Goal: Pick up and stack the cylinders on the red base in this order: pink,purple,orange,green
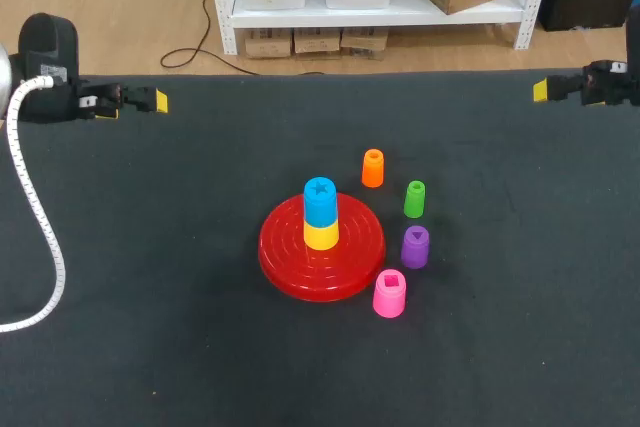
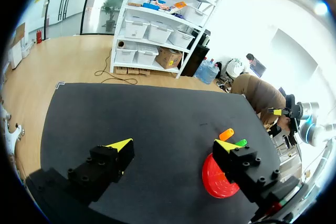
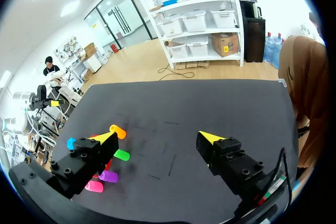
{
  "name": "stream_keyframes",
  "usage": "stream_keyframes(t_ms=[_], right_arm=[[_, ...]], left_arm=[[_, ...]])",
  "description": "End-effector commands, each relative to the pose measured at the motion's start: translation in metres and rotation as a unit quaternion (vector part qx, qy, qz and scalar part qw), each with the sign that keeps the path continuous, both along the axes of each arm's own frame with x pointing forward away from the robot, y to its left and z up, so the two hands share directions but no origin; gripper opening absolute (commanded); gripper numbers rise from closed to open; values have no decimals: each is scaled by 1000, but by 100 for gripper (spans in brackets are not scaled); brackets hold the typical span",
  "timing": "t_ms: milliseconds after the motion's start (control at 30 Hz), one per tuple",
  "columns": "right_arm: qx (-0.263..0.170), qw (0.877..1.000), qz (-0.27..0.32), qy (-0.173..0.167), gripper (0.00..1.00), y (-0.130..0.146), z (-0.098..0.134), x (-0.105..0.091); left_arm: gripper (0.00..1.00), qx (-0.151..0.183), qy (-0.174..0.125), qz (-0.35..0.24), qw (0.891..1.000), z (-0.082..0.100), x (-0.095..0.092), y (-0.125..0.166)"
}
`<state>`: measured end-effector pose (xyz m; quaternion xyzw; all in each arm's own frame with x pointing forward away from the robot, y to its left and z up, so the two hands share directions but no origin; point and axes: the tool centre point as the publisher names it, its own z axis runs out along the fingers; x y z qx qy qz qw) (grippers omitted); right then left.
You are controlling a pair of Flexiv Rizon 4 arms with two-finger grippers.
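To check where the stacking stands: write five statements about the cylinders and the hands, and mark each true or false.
1. A blue cylinder sits on a yellow cylinder on the red base. True.
2. The pink cylinder is already on the stack. False: it stands on the table beside the base.
3. The left hand and the right hand are both open and hold nothing. True.
4. The purple cylinder is between the left hand's fingers. False: it stands on the table between the pink one and the green cylinder.
5. The orange cylinder stands on the table, off the base. True.
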<state>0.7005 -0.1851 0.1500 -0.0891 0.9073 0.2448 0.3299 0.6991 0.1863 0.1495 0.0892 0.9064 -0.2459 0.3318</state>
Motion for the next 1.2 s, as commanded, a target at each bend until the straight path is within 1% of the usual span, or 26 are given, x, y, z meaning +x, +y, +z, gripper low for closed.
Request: stream_keyframes(t_ms=[33,1167,1200], right_arm=[[1,1000,1,0,100,-1,0,0],[1,1000,1,0,100,-1,0,0],[1,1000,1,0,100,-1,0,0]], left_arm=[[100,3,3,2,1000,1,0,-1],[100,3,3,2,1000,1,0,-1],[100,12,-18,-28,999,4,1,-4]])
